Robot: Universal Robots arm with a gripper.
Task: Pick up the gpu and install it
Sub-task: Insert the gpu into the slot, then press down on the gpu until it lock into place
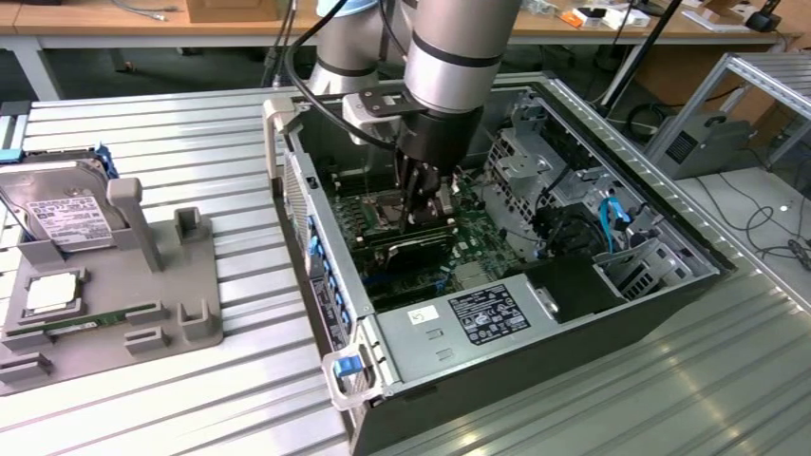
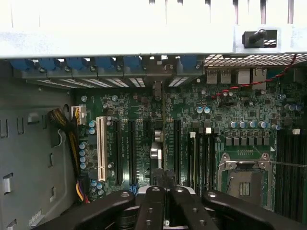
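Jaws closed on gpu point(image 2: 163, 139), held edge-on above motherboard point(image 2: 230, 120) slots inside open case point(image 1: 659, 285), lined up for seating.

The arm point(image 1: 450, 57) is formed of silver-grey cylinders banded in black, a black cable is looped alongside, and a black gripper point(image 1: 424, 204) is fitted.

A robotics lab or workshop: an industrial robot arm point(image 1: 450, 66) reaches into an open computer case point(image 1: 507, 247) on a ribbed metal table point(image 1: 152, 399), beside a grey parts fixture point(image 1: 114, 294), with cluttered wooden workbenches point(image 1: 152, 24) behind.
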